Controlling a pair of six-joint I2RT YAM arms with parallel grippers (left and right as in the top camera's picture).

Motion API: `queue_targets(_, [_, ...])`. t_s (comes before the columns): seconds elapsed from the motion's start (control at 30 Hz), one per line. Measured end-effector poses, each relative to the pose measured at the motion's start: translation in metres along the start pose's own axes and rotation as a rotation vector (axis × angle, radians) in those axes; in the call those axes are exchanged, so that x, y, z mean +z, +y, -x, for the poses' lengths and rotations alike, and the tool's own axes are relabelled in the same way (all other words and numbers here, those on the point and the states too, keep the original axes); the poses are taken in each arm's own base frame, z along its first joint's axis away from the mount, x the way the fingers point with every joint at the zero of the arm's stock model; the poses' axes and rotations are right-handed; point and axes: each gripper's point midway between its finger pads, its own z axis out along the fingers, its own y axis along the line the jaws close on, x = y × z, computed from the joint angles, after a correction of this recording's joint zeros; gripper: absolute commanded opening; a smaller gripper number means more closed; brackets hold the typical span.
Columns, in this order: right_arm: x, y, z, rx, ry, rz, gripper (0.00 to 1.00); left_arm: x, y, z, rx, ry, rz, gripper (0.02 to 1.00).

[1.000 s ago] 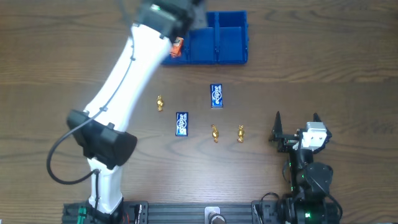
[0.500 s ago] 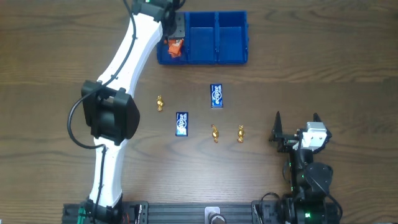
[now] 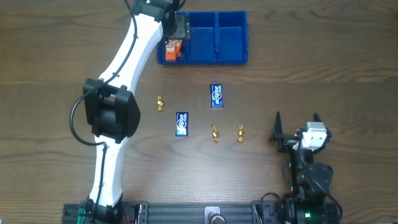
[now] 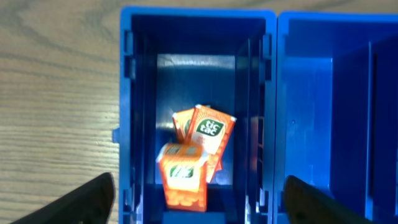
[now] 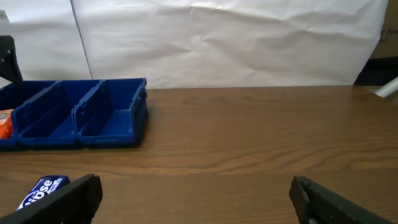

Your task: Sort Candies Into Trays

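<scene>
A blue three-compartment tray [image 3: 217,56] stands at the far middle of the table. My left gripper [image 3: 178,28] hangs open over its left compartment, where three orange candy boxes [image 4: 196,158] lie in a pile below the open left gripper [image 4: 199,185]. Two blue candy packets [image 3: 216,95] [image 3: 182,124] and three gold wrapped candies [image 3: 160,102] [image 3: 215,133] [image 3: 240,133] lie on the wood mid-table. My right gripper [image 3: 296,127] rests open near its base, to the right of the candies. From the right wrist, the tray [image 5: 118,115] and one blue packet [image 5: 40,186] are visible.
The tray's middle and right compartments [image 3: 230,34] hold nothing. A white sheet [image 5: 224,43] hangs behind the table's far edge. Bare brown wood [image 3: 329,81] stretches right of the tray and candies.
The left arm swung in over the tray's left compartment, and the orange box at its fingers now lies in the compartment. The right arm has stayed still.
</scene>
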Motion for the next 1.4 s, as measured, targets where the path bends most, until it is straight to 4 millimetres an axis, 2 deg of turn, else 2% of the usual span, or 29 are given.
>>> queue_targets(0.13, [0.0,0.0,0.0,0.0,0.0,0.0,0.998,-0.008,0.013,0.008,-0.029,-0.02,0.002,0.945])
queue_targets(0.17, [0.0,0.0,0.0,0.0,0.0,0.0,0.998,-0.017,0.018,0.012,-0.038,-0.034,0.002,0.947])
queue_targets(0.23, [0.0,0.0,0.0,0.0,0.0,0.0,0.998,-0.05,0.028,0.021,-0.058,-0.095,-0.006,0.956])
queue_targets(0.3, [0.0,0.0,0.0,0.0,-0.001,0.0,0.998,-0.12,0.041,0.041,-0.088,-0.274,-0.042,0.969])
queue_targets(0.37, [0.0,0.0,0.0,0.0,0.0,0.0,0.998,-0.204,0.052,0.055,-0.109,-0.502,-0.089,0.987])
queue_targets(0.4, [0.0,0.0,0.0,0.0,0.0,0.0,0.998,-0.242,0.059,0.05,-0.115,-0.584,-0.104,0.998])
queue_targets(0.43, [0.0,0.0,0.0,0.0,0.0,0.0,1.0,-0.292,0.067,0.041,-0.112,-0.712,-0.127,1.0])
queue_targets(0.47, [0.0,0.0,0.0,0.0,-0.001,0.0,0.998,-0.351,0.078,0.017,-0.101,-0.853,-0.148,1.0])
queue_targets(0.53, [0.0,0.0,0.0,0.0,-0.002,0.0,0.998,-0.391,0.088,-0.006,-0.077,-0.998,-0.162,1.0])
queue_targets(0.7, [0.0,0.0,0.0,0.0,0.0,0.0,0.998,-0.384,0.134,-0.091,-0.066,-1.094,-0.085,1.0])
queue_targets(0.83, [0.0,0.0,0.0,0.0,-0.001,-0.001,0.998,-0.358,0.152,-0.143,-0.053,-1.154,-0.06,0.998])
queue_targets(0.9, [0.0,0.0,0.0,0.0,0.0,-0.002,0.998,-0.345,0.157,-0.163,-0.046,-1.178,-0.05,0.998])
queue_targets(0.93, [0.0,0.0,0.0,-0.001,0.0,-0.002,0.998,-0.332,0.16,-0.175,-0.045,-1.195,-0.044,0.998])
queue_targets(1.1, [0.0,0.0,0.0,-0.001,0.0,-0.002,0.998,-0.259,0.168,-0.208,-0.046,-1.138,-0.033,0.998])
queue_targets(1.2, [0.0,0.0,0.0,-0.001,0.0,-0.002,0.998,-0.227,0.168,-0.221,-0.043,-1.112,-0.038,0.998])
queue_targets(1.4, [0.0,0.0,0.0,-0.001,0.0,-0.001,0.998,-0.183,0.169,-0.237,-0.039,-1.044,-0.043,0.998])
